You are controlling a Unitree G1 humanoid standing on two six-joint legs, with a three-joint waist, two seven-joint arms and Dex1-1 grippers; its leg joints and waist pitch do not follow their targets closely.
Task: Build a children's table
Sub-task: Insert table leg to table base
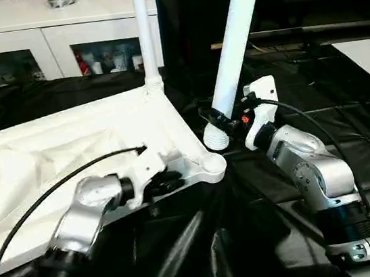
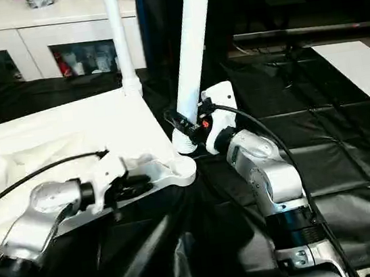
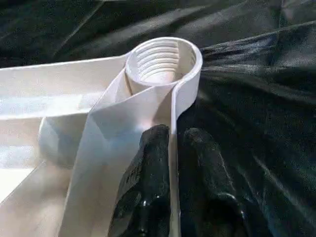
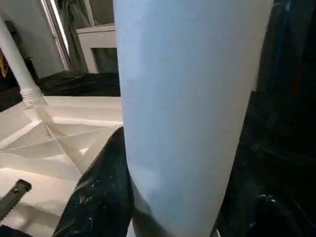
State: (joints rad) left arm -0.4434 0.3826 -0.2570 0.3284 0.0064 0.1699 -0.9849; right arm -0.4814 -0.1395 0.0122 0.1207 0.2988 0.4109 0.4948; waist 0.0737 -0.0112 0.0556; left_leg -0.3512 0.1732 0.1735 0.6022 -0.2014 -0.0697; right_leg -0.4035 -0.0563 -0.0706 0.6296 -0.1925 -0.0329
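The table top (image 1: 71,153) lies underside up on the black sheet (image 1: 348,131), ribs exposed. One leg (image 1: 145,34) stands upright in the far corner socket. The near corner socket (image 3: 163,61) is empty, its internal thread visible. My left gripper (image 3: 173,163) is closed on the top's rim just left of that socket, one finger (image 3: 148,173) inside the wall, the other outside. My right gripper (image 1: 227,120) holds a second leg (image 1: 236,36) near its threaded lower end, jaws part-way open around the tube. That leg tilts, its end just beside the empty socket, not inserted. A white cabinet (image 1: 15,38) stands behind.
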